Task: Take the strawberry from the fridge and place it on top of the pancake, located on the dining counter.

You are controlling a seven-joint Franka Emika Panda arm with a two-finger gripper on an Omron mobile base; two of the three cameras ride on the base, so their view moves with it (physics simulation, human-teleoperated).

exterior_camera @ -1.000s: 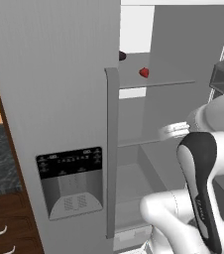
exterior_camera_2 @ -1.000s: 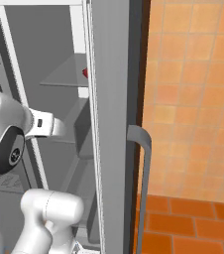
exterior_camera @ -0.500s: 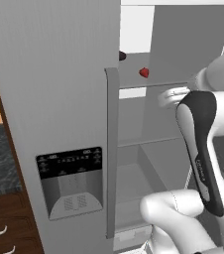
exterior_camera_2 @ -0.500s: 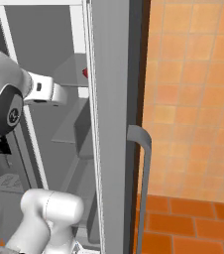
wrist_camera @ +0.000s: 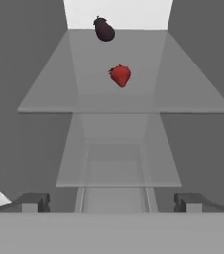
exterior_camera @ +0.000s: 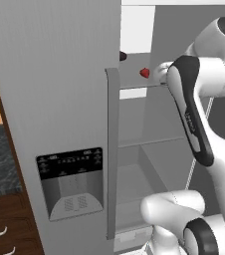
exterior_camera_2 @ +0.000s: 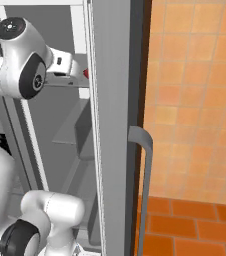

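We reach into the fridge (exterior_camera: 59,99), tool (wrist_camera: 112,202) spread wide and empty; the strawberry (wrist_camera: 120,76) sits on the upper glass shelf (wrist_camera: 124,94), just before a dark eggplant (wrist_camera: 104,29). It looks light, soft, bruisable, so we would pinch gently across its widest middle.

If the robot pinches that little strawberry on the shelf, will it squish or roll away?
The strawberry looks tiny and rounded on the smooth glass shelf, so a nudge would probably roll it. It is likely light and soft; the open gripper should squeeze gently.

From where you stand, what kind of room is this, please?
Most likely a home kitchen: a tall grey two-door fridge with a black water dispenser panel, dark wood drawers beside it, and a tiny red strawberry on a shelf inside.
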